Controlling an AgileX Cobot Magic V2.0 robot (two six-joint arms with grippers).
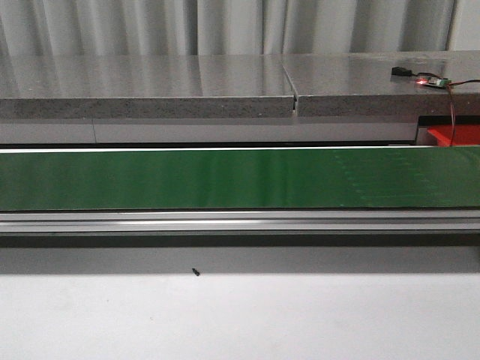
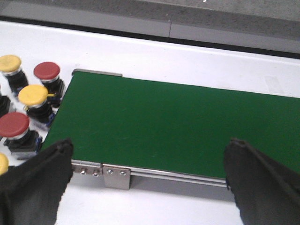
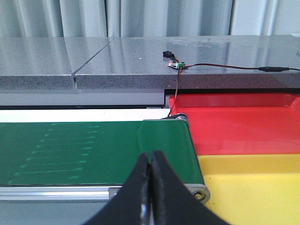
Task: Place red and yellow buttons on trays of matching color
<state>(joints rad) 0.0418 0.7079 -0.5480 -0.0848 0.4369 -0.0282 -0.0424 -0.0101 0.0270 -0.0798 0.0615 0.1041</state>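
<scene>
While the green belt point(image 1: 240, 178) runs bare across the middle of your front view, neither arm shows there, so you read both from the wrist cameras. In the left wrist view your left tool point(image 2: 150, 180) stands wide open, its two dark fingers point(image 2: 33, 185) at the lower corners of the frame with the near edge of the belt between them and nothing held. At the left edge of that frame, just off the belt's end, a cluster of buttons sits on the white table point(image 2: 197, 61): a yellow button point(image 2: 10, 63) at the upper left, a red button point(image 2: 47, 71) beside it, a second yellow button point(image 2: 33, 94) below that, and a second red button point(image 2: 14, 124) lower still; a sliver of another yellow one is cut off at the frame edge.

In the right wrist view your right tool point(image 3: 151, 161) is closed, fingertips pressed together and empty, at the bottom centre over the belt's near rail. To the right of the belt's end lie the red tray point(image 3: 243, 124) in the middle right and the yellow tray point(image 3: 253, 187) in the lower right, touching each other. A small circuit board point(image 3: 177, 64) with a wire rests on the grey ledge point(image 3: 140, 65) behind.
</scene>
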